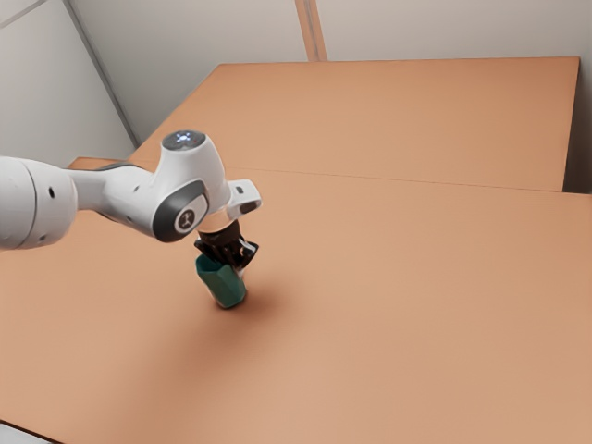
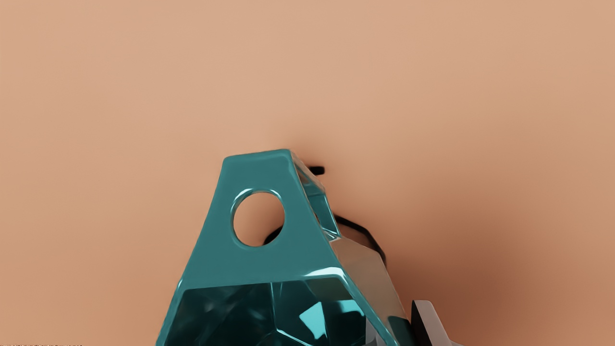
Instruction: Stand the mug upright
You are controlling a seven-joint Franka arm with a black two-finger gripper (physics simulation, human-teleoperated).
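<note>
My gripper (image 1: 234,266) pinches the wall of the teal, faceted mug (image 1: 224,285). It leans, its mouth tipped upward.

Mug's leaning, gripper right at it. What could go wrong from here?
Topple: the mug is tilted, mouth toward the exterior view's left, so letting go now could drop it onto its side.

Snag: the gripper is right at the rim; backing off sideways may drag or tip the mug.

Handle: the holed handle juts out from the body and might hit the table if the mug rolls that way.
</note>
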